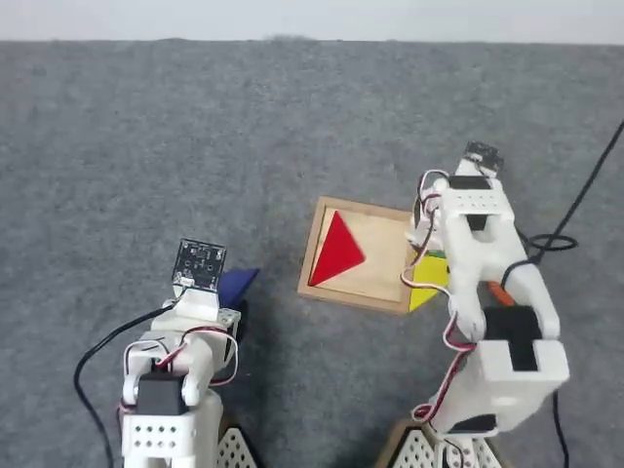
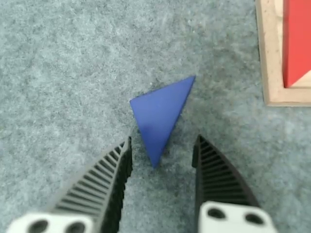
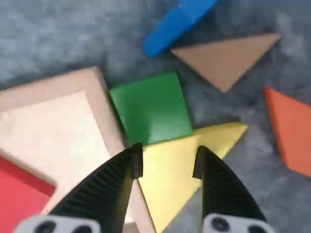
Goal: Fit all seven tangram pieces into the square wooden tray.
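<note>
Left gripper (image 2: 163, 145) hovering low, jaws spread wide, nothing gripped. Blue triangle (image 2: 160, 114) lying on carpet, one tip sitting between fingers. Right gripper (image 3: 167, 155) also gaping open, hanging over yellow triangle (image 3: 170, 189). Green square (image 3: 153, 107) lying just ahead of fingertips, wooden tray (image 3: 58, 87) alongside. Red triangle (image 1: 336, 249) resting inside tray.

I see a grey carpeted surface (image 1: 146, 146), wooden tray (image 1: 363, 207) on it, blue triangle (image 2: 160, 114) apart, green square (image 3: 151, 107) just beside the tray, tan triangle (image 3: 226, 58) near.
</note>
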`<state>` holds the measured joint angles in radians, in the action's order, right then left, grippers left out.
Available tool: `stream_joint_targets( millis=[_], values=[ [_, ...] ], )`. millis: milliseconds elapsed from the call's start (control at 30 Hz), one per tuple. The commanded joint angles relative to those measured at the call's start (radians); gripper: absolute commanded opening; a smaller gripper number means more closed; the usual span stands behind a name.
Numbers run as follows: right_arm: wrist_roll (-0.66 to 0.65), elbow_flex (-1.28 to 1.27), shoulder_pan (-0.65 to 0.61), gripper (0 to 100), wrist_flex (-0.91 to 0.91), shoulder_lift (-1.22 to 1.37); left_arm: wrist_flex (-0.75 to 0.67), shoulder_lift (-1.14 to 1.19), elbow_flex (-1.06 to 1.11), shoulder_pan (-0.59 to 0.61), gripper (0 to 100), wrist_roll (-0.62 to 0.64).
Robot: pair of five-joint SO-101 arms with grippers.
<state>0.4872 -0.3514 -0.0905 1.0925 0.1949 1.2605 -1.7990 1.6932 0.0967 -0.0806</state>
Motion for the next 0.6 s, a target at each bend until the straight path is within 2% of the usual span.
stream_joint_targets(
  millis=[0,167,567],
  values=[
    [0.012,0.084,-0.036,21.7,0.053,0.042,0.002,-0.018,-0.010,-0.005,20,0.011],
    [-0.037,0.100,-0.048,32.0,0.142,0.073,0.002,-0.018,-0.010,-0.005,20,0.011],
    [-0.043,0.060,0.042,28.5,0.176,0.105,0.002,-0.018,-0.010,-0.005,20,0.011]
  ],
)
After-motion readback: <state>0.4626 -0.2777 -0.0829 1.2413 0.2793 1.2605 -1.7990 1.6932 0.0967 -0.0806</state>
